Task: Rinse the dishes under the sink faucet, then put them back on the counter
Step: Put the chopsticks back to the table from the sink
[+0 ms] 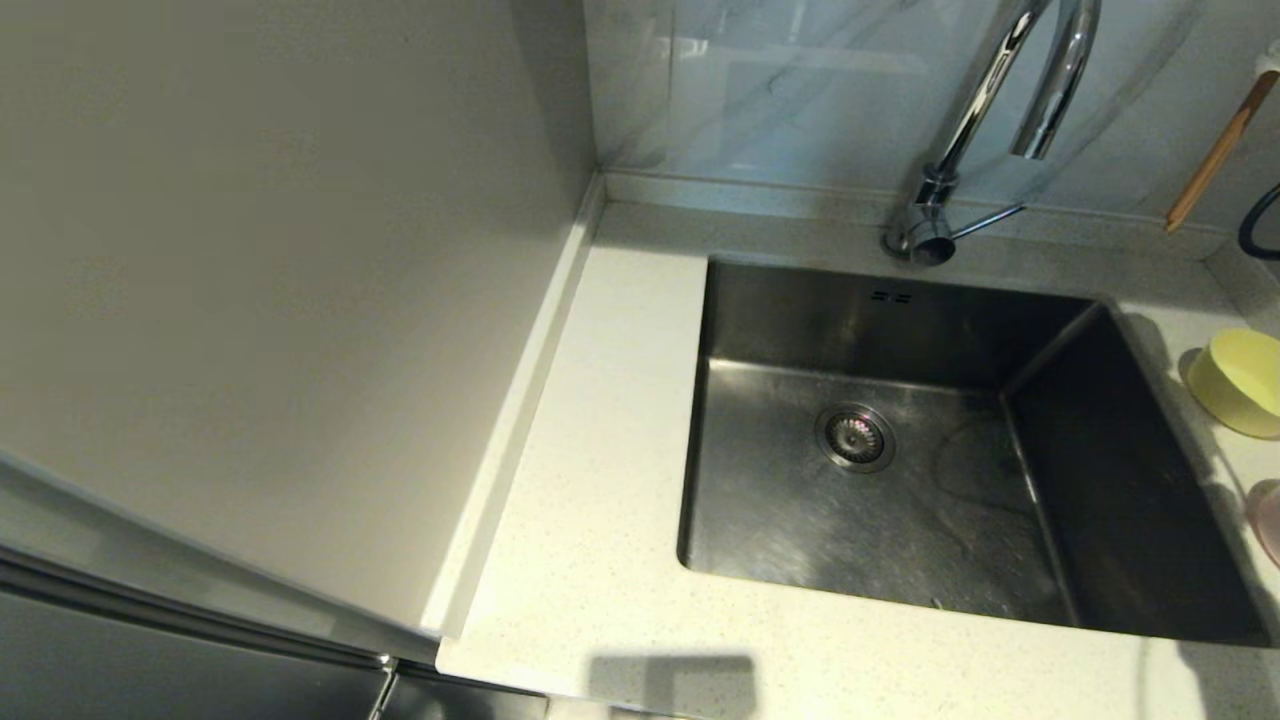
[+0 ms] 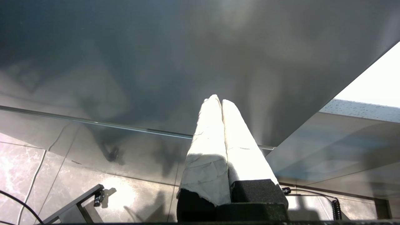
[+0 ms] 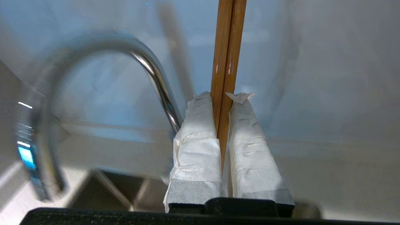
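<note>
My right gripper [image 3: 223, 97] is shut on the pair of brown wooden chopsticks [image 3: 227, 56], which stick out past its white-wrapped fingers. In the head view the chopsticks [image 1: 1220, 150] hang at the far right edge, above the counter behind the sink and right of the chrome faucet [image 1: 1000, 100]. The faucet [image 3: 93, 62] curves close beside the right gripper. The steel sink [image 1: 900, 440] is bare, with its drain strainer [image 1: 855, 437] in the middle. The pale-yellow bowl [image 1: 1242, 382] lies tilted on the counter [image 1: 590, 500] right of the sink, the pale-pink dish [image 1: 1268, 520] just in front of it. My left gripper [image 2: 217, 100] is shut on nothing, parked low beside the cabinet.
A plain beige wall panel [image 1: 280, 300] rises along the left of the counter. A glossy marbled backsplash [image 1: 780, 90] stands behind the faucet. A black cable loop [image 1: 1258, 225] shows at the right edge. The faucet's thin lever [image 1: 985, 220] points right.
</note>
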{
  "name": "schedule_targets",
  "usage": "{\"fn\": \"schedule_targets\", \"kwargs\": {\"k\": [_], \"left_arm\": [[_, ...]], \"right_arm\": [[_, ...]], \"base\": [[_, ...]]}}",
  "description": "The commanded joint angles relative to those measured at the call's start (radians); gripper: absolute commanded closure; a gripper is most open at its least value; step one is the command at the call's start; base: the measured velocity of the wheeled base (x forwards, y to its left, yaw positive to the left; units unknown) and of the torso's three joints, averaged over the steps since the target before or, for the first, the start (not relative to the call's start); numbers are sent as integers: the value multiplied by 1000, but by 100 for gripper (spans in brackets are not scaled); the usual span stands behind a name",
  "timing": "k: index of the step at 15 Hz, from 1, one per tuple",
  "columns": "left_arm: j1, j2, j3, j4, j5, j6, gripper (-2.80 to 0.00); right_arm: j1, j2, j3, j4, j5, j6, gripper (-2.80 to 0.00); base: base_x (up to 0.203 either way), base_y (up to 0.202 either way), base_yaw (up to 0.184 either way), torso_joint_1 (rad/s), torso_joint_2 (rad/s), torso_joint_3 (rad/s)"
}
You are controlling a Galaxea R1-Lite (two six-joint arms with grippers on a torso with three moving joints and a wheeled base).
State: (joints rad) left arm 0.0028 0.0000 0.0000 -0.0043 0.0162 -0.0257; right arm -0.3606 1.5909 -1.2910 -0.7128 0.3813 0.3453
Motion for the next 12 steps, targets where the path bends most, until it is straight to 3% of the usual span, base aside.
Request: {"fn": "schedule_targets", "kwargs": {"k": [1, 2, 4, 7, 9, 11, 12], "left_arm": [[0, -3, 0, 0, 1, 0, 0], [0, -3, 0, 0, 1, 0, 0], [0, -3, 0, 0, 1, 0, 0], [0, -3, 0, 0, 1, 0, 0], [0, -3, 0, 0, 1, 0, 0], [0, -3, 0, 0, 1, 0, 0], [0, -3, 0, 0, 1, 0, 0]], "right_arm": [[-29, 8, -30, 94, 9, -22, 0], [-45, 16, -80, 213, 12, -84, 0], [-84, 42, -215, 527, 15, -283, 0], [-127, 120, -533, 931, 16, -447, 0], [-168, 175, -679, 1197, 20, -644, 0], [-258, 230, -678, 1276, 29, -862, 0], [-308, 252, -670, 1294, 31, -918, 0]], "base": [[0, 0, 0, 0, 0, 0], [0, 0, 0, 0, 0, 0], [0, 0, 0, 0, 0, 0], [0, 0, 0, 0, 0, 0], [0, 0, 0, 0, 0, 0], [0, 0, 0, 0, 0, 0], [0, 0, 0, 0, 0, 0]]}}
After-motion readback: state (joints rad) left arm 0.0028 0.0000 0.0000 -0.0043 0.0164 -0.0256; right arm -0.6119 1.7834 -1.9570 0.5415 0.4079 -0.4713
